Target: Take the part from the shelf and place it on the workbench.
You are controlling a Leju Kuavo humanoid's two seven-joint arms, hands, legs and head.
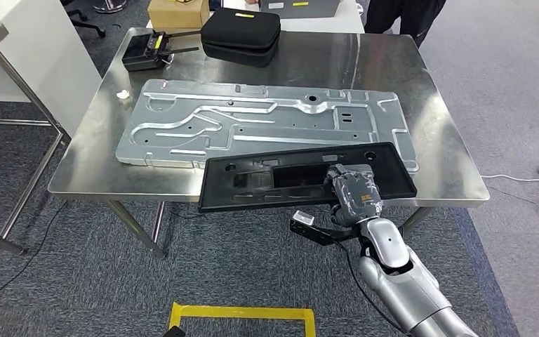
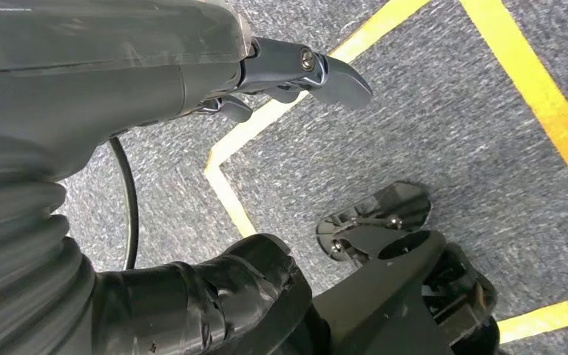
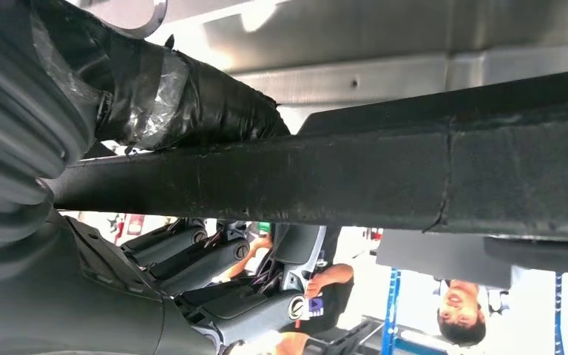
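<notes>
Steel workbench (image 1: pixel 421 112): metal panel (image 1: pixel 253 119), black part (image 1: pixel 281 179), cases (image 1: pixel 242 31).

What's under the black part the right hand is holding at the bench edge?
The black part lies partly over the silver stamped panel and the workbench, its near edge overhanging. The right hand grips that edge; what the part covers is hidden.

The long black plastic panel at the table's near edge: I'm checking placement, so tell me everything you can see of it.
The long black plastic panel is a flat, matte rectangle with a raised rim and recessed cut-outs along its middle. It lies slightly skewed on the steel workbench, its far edge overlapping the grey stamped metal sheet, its near edge jutting past the table's front. The right hand grips its near right part, fingers on top, thumb beneath.
</notes>
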